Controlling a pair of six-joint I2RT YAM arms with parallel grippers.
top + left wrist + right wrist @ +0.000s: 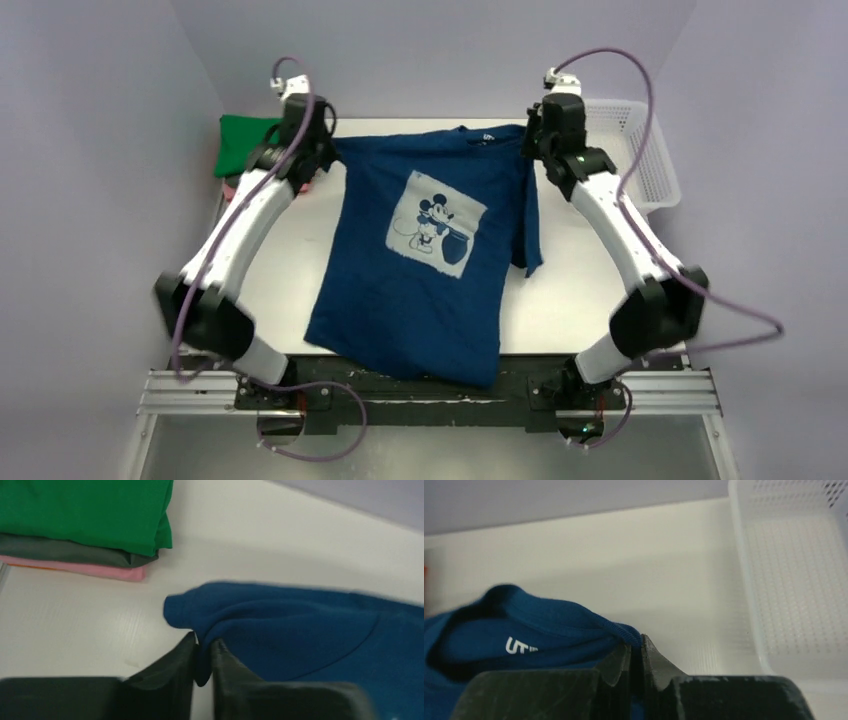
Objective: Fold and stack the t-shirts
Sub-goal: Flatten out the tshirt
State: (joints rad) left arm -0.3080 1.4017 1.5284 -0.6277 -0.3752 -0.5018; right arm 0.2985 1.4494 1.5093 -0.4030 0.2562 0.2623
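Far left, at the back corner of the counter [580, 290]: a folded stack with the green t-shirt [245, 143] on top, the grey t-shirt [75, 552] under it, then the pink t-shirt [75, 567] and an orange one at the bottom. Just beside the stack, the left arm [240, 230] reached to the far side. The left jaws were all but closed, pinching a small fold of the navy t-shirt [420, 260] at its left shoulder, seen as a blue bulge of cloth in the left wrist view.

Centre: the navy t-shirt was held up off the counter, face up and spread lengthwise, its pale Mickey Mouse print [437, 225] showing. The collar [549, 615] pointed to the far edge and the hem hung over the near edge between the arm bases. Its right sleeve hung bunched along the right side.

Right: the right arm [620, 220] mirrored the left. The right jaws were closed tight on the ribbed edge at the right end of the collar, and white label lettering [520, 645] was partly visible inside the neck. Further right stood the white mesh basket [640, 150] — near the right arm's wrist, apart from the shirt.
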